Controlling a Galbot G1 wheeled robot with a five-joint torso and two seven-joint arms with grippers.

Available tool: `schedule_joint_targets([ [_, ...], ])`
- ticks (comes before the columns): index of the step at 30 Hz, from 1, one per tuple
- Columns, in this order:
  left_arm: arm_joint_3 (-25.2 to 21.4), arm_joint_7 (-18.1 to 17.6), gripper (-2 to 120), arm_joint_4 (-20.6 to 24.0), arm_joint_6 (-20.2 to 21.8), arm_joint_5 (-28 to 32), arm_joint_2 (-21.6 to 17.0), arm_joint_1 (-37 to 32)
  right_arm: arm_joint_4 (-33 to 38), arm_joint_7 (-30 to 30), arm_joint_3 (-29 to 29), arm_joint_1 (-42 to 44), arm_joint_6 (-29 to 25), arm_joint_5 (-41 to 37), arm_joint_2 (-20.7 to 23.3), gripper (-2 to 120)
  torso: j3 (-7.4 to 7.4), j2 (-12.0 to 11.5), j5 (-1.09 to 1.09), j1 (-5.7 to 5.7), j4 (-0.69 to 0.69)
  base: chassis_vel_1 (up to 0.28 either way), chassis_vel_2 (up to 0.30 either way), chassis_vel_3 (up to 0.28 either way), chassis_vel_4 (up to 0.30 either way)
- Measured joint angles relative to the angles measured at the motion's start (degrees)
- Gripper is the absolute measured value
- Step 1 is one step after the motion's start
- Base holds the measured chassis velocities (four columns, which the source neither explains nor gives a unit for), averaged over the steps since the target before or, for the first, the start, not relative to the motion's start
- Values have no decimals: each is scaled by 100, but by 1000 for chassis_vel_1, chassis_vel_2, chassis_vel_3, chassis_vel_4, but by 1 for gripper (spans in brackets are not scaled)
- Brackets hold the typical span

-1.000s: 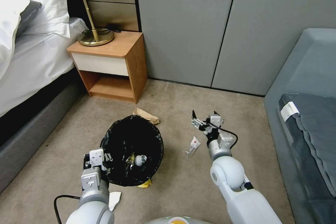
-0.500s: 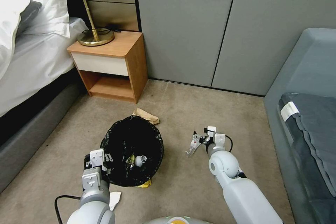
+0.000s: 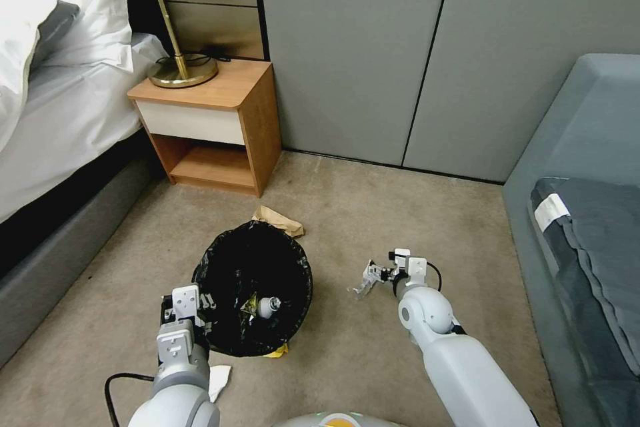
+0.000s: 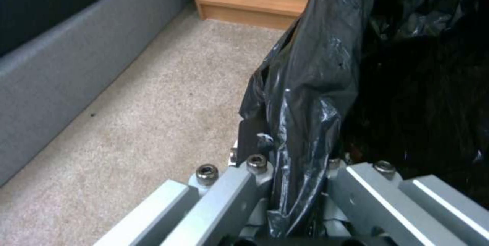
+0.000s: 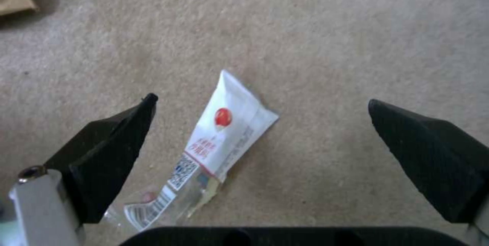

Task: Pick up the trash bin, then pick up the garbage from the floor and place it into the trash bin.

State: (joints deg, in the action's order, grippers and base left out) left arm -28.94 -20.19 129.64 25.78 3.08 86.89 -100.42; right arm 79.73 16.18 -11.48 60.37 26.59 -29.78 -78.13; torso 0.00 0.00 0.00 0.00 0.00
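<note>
The left gripper (image 3: 193, 310) pinched the crinkly black liner at the bin's (image 3: 253, 287) near rim. The right gripper (image 5: 262, 135) hung wide open over a flat, glossy white wrapper (image 5: 224, 131) on the nubby carpet (image 3: 373, 207); crumpled brown paper (image 3: 280, 219) lay beyond the bin.

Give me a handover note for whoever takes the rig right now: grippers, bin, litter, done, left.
Left gripper: shut on the trash bin rim, liner pinched.
Right gripper: open, low over the white wrapper on the carpet, fingers either side, not touching it.
Done: bin in hand; a small bottle and a wrapper lie inside.
Left: white wrapper, brown paper beyond the bin, white tissue and a yellow scrap beside it.
</note>
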Motion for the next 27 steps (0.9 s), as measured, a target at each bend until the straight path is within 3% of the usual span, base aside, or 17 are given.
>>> schedule_joint_targets([
  [27,46,-1,1,-6,-27,-62,22,-53,-1293,-402,103,-310,-419,294,-304,100,0,0,0,0,0,0,0,0,0],
])
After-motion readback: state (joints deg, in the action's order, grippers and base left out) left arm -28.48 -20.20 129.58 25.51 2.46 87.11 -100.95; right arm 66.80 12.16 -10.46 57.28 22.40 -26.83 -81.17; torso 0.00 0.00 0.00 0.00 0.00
